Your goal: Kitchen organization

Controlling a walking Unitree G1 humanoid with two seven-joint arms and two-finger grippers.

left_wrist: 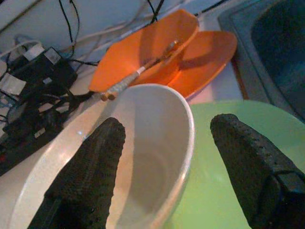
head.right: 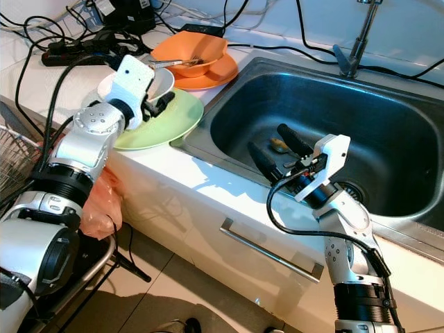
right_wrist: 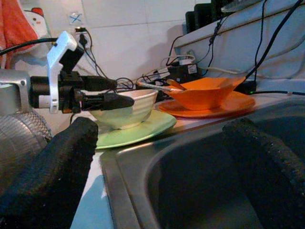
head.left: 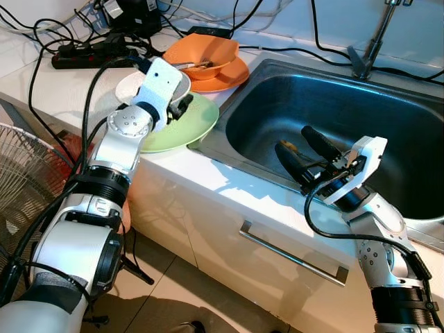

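**kitchenbot_fan:** Fingers first, head cam: left gripper (head.left: 182, 105) is spread open at the white bowl (head.left: 182, 83), one finger looks to be inside the rim and one outside, nothing pinched yet. The bowl sits on the green plate (head.left: 191, 128), on the counter just left of the sink (head.left: 388, 125). Right gripper (head.left: 302, 149) hangs over the sink's front edge, fingers parted and holding nothing.

**dishdroid42:** Other eye, same story. Orange bowl (head.right: 191, 52) on its orange plate (head.right: 218, 73) sits just behind the white one, with what look like utensils (head.right: 173, 63) lying in it. There's a small yellowish thing on the sink floor near the right fingers; I can't tell what it is.

**kitchenbot_fan:** Left wrist cam settles it. The two black fingers (left_wrist: 86, 176) straddle the near wall of the white bowl, rim running between them, green plate under the outer one. My guess is it only needs to close to grab the wall.

**dishdroid42:** Right wrist cam looks across the sink rim: white bowl upright on the green plate, left gripper level at its side, orange set beyond. The left arm is clearly nearer; the right is well apart. I'd watch the bowl sliding on that plate when it closes.
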